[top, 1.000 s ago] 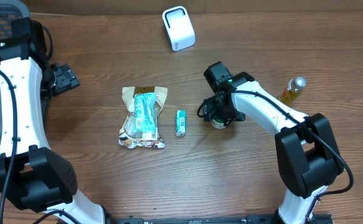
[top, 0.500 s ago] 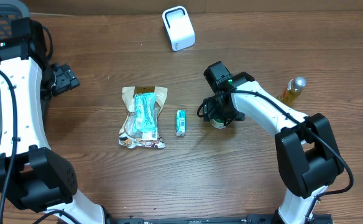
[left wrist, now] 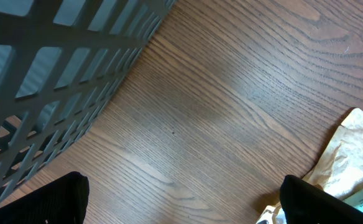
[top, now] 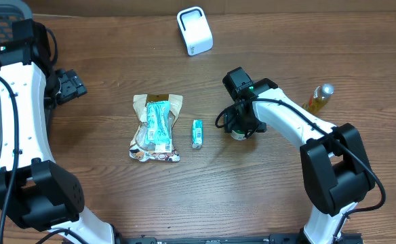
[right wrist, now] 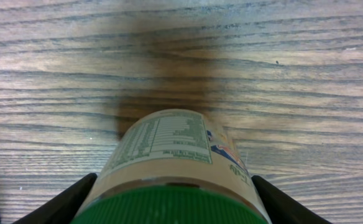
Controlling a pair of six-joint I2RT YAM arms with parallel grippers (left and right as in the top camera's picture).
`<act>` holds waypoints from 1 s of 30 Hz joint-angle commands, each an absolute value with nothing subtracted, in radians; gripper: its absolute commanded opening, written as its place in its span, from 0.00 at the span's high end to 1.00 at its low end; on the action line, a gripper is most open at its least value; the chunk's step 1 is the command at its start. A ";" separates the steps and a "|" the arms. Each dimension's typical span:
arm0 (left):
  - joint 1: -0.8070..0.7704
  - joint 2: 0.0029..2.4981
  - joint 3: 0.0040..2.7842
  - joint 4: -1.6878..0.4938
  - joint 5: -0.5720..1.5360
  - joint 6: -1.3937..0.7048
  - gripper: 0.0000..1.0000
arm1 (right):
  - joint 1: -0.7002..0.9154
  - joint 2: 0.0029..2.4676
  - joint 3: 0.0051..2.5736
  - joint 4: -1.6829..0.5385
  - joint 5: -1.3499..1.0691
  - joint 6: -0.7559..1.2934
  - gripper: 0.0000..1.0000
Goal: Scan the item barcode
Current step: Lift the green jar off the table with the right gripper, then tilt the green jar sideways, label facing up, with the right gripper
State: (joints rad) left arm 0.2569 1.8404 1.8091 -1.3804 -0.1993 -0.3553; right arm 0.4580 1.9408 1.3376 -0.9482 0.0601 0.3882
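From where I stood, the item to be scanned looked to be the jar [right wrist: 163, 143] with the green lid [right wrist: 169, 208], which sat a little right of the middle of the worktop [top: 252, 196]. The right gripper [top: 239, 127] was down over it, its fingers [right wrist: 76, 196] one on each side just below the lid. They were hard up against the jar, but I could not tell whether they were pressing yet. The left gripper [top: 76, 87] hung with its fingers wide and empty near the left edge, beside the basket [left wrist: 57, 68]. The grip worried me most. A round, smooth jar pinched high up could twist or slide out on the lift, and uneven contact could tip it toward the small teal packet [top: 197, 133] lying near it on the left. The other risk was the read itself. Only the nutrition panel faced the wrist camera and I saw no barcode, so the wrong face might be offered to the white scanner [top: 194, 30] at the far edge. A carry that low could also clip the snack bag [top: 156, 129].
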 commanded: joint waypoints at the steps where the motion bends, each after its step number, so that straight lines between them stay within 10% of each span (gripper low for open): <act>1: 0.257 1.850 1.827 -1.380 -0.213 -0.337 0.01 | 0.451 1.943 1.334 -0.949 0.069 0.389 0.31; 15: 0.256 1.850 1.827 -1.380 -0.213 -0.336 0.01 | 0.451 1.939 1.463 -1.032 0.069 0.389 0.57; 30: 0.255 1.850 1.827 -1.380 -0.213 -0.336 0.00 | 0.451 1.940 1.755 -1.351 -0.216 0.389 0.51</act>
